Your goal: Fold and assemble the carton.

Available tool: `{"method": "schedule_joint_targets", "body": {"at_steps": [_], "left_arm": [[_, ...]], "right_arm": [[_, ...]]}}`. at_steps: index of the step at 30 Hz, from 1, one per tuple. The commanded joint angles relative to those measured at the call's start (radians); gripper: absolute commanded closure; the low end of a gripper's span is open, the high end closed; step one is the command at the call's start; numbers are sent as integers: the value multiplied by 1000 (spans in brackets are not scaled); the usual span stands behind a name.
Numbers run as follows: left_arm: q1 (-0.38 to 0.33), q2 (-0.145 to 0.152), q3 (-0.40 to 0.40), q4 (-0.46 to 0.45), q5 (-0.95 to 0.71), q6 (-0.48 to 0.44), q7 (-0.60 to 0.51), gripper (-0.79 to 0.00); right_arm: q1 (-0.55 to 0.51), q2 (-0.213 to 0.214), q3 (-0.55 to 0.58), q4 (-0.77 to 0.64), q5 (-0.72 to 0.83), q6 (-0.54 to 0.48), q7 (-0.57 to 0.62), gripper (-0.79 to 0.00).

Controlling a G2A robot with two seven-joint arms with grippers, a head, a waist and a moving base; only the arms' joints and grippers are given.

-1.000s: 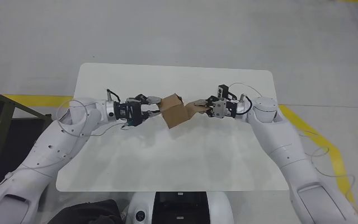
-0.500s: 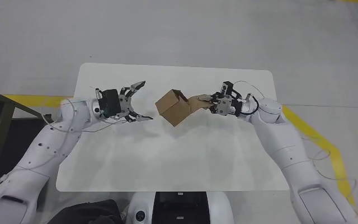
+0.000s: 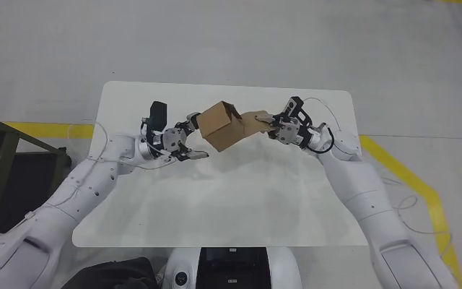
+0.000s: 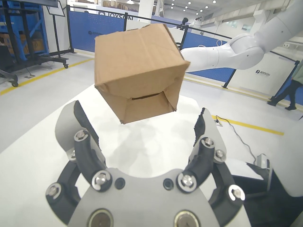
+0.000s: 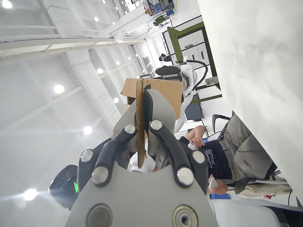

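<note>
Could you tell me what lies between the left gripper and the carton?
Nothing: in the left wrist view, left gripper and carton are apart, gap bare.

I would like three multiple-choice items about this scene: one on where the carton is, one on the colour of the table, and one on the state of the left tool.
1. Where is the carton?
A. inside a crate
B. in the air, held by the right tool
C. on the floor

2. What colour is the table?
A. white
B. green
C. black

3. The left tool is:
A. shut on the carton
B. open
C. shut on nothing

Key: 1 B, a carton flap sits between the right tool's fingers; 2 A, its bare top is white; 3 B, its fingers stand apart, short of the carton.
</note>
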Motion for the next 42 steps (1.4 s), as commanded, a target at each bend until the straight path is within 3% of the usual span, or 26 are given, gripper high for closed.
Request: {"method": "schedule_joint_targets", "body": {"at_steps": [1,14,26,42], "left_arm": [[-34,2,41,3,-103,0,-66,-785],[-119,5,129,18,-317,0,-219,-785],[-119,5,113,22,-249,0,-183,-785],[-127,-20,113,31,-265,0,-201,-785]], "right_arm": [[-5,-2,0,-7,-1,-21,1,0],[-19,-7,5,-22,-17,-62,-21,0],[-30,-6,21,-42,-36,-66,-35,0],[-38,-7,35,-61,-52,-70,-47,0]]}}
